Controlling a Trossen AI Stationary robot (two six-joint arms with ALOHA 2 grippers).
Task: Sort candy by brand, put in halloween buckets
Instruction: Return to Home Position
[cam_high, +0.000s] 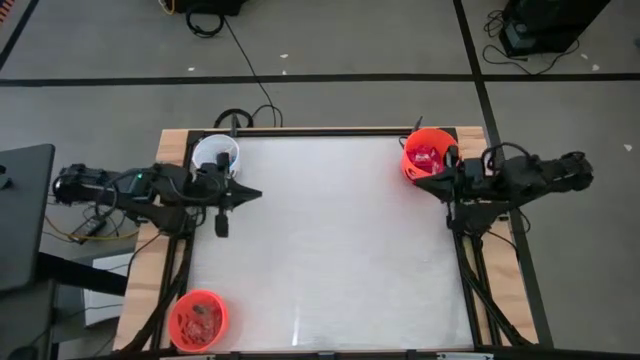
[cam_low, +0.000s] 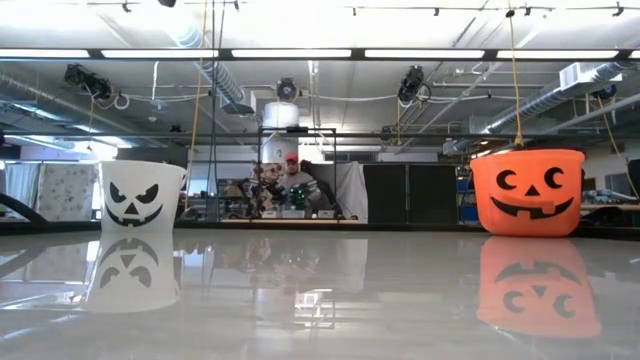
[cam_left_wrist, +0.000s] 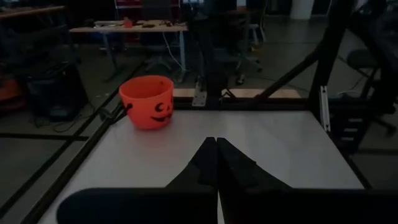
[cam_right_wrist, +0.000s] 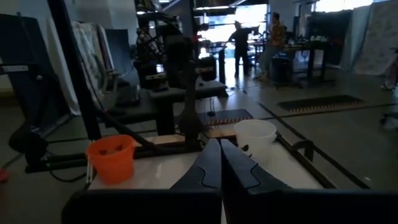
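The dark two-fingered left hand (cam_high: 255, 193) is hanging over the white table (cam_high: 330, 250) just inside its left edge, its fingers (cam_left_wrist: 204, 167) pressing together on nothing. The matching right hand (cam_high: 414, 182) is hovering near the table's right edge, likewise pinched closed and carrying nothing. A small white plastic bucket (cam_high: 232, 148) with a jack-o'-lantern face is sitting at the table's far-left corner, just beside the left hand. One bright orange plastic bucket (cam_high: 432, 133) is standing at the far-right corner, well below the right hand, and a second orange bucket (cam_high: 175, 320) is sitting at the near-left corner. Wrapped candy (cam_high: 425, 156) is lying inside both orange buckets, and none is showing loose on the table, so the sorting is looking finished and the arms are probably just parking. Parking cleanly is calling for keeping both hands closed, lifting before swinging, and drawing the right hand off without nudging the orange rim. The white bucket's contents are not showing clearly.
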